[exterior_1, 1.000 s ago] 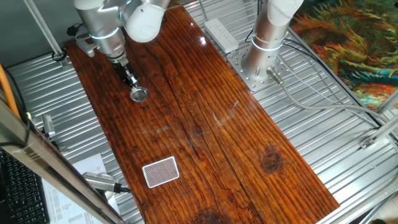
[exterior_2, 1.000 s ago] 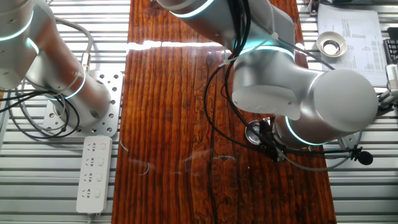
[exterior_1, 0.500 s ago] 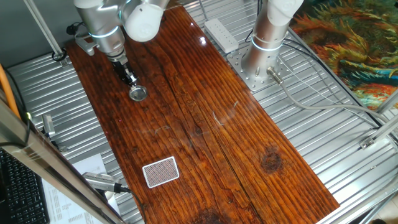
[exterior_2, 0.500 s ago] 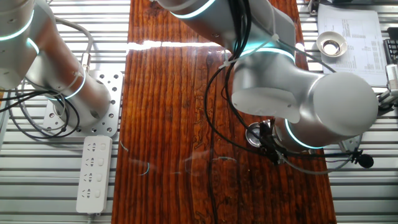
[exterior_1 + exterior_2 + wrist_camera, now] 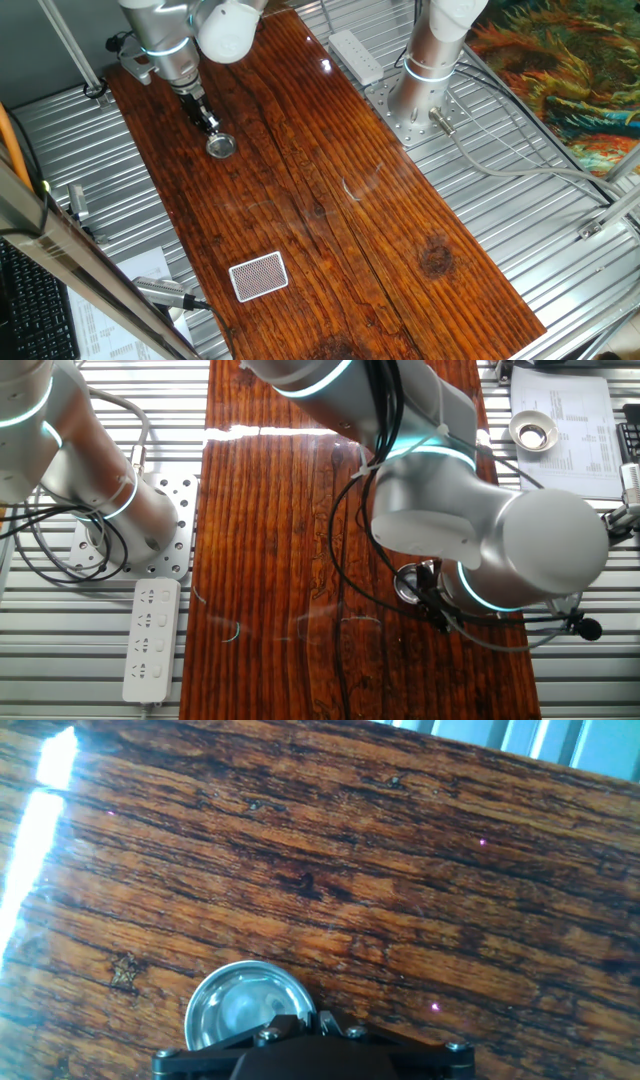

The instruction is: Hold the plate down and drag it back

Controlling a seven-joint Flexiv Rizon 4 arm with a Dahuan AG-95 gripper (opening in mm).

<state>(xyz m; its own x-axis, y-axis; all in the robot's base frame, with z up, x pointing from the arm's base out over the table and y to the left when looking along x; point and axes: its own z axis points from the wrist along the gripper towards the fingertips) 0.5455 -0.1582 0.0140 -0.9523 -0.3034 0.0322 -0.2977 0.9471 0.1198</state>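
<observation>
The plate (image 5: 221,146) is a small round shiny silver dish on the wooden table (image 5: 330,200), near its far left end. My gripper (image 5: 209,127) points down with its fingertips together, resting on the plate's rim side nearest the arm. In the other fixed view the plate (image 5: 407,582) peeks out from under the big arm housing. In the hand view the plate (image 5: 235,1008) lies at the bottom edge, with the shut fingertips (image 5: 290,1023) pressed on its near rim. Nothing is held between the fingers.
A red-and-white patterned card (image 5: 259,276) lies near the table's front left. A white power strip (image 5: 356,55) and a second arm's base (image 5: 420,95) stand off the right side on the metal bench. A tape roll (image 5: 533,430) sits on paper.
The gripper and the plate under it have slid together a short way toward the far end of the table. The fingers stay shut.
</observation>
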